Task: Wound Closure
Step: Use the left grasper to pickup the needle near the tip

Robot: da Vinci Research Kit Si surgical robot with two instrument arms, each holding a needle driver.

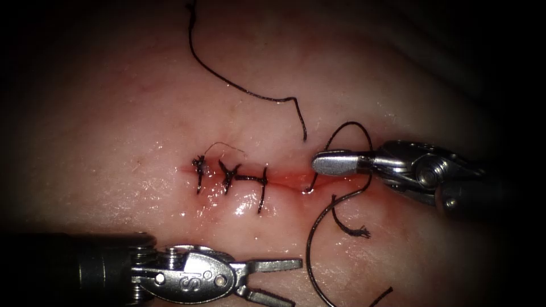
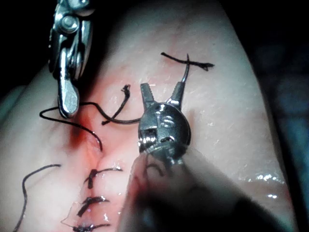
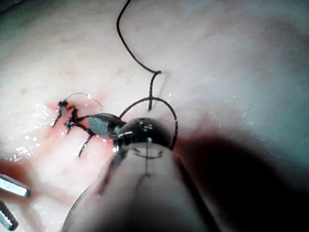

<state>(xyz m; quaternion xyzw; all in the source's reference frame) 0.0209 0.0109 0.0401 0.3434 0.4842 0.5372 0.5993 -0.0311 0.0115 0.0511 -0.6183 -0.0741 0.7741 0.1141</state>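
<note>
The right tool (image 1: 335, 164), fingers closed with thread (image 1: 318, 227) looped around them, rests over the cut (image 1: 296, 181) right of three stitches (image 1: 230, 179), while the left tool (image 1: 278, 278) waits below it, fingers wide and empty (a curved needle by their tips).

The right tool (image 3: 104, 124) lies over the cut (image 3: 58, 133) in the tissue (image 3: 217, 63), beside dark stitches (image 3: 72, 121). Thread (image 3: 145, 101) loops around its wrist.

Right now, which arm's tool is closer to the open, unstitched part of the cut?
Right. The right tool sits at the unstitched stretch of the cut, its tip just above it with thread looped around. The left tool hangs well below the cut, fingers open, holding nothing.
</note>
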